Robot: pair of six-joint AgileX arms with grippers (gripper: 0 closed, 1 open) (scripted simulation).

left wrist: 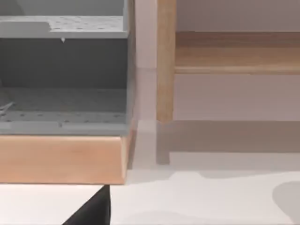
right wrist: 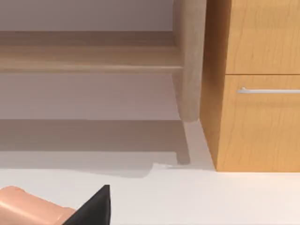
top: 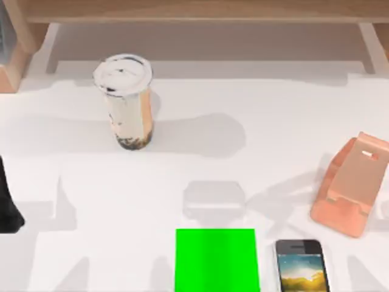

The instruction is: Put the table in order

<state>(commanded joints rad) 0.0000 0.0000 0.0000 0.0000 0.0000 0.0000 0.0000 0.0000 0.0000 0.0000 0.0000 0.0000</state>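
White desk point(top: 121, 201) spreads all around the green mat point(top: 216, 260), and the tall cup point(top: 126, 100) standing well behind it could tip if clipped by either end effector, whose finger spread I cannot tell.

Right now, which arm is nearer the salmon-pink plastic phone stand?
Right. The right claw sits beside the salmon-pink phone stand in its wrist view; the left arm is at the white table's left edge, the stand near its right.
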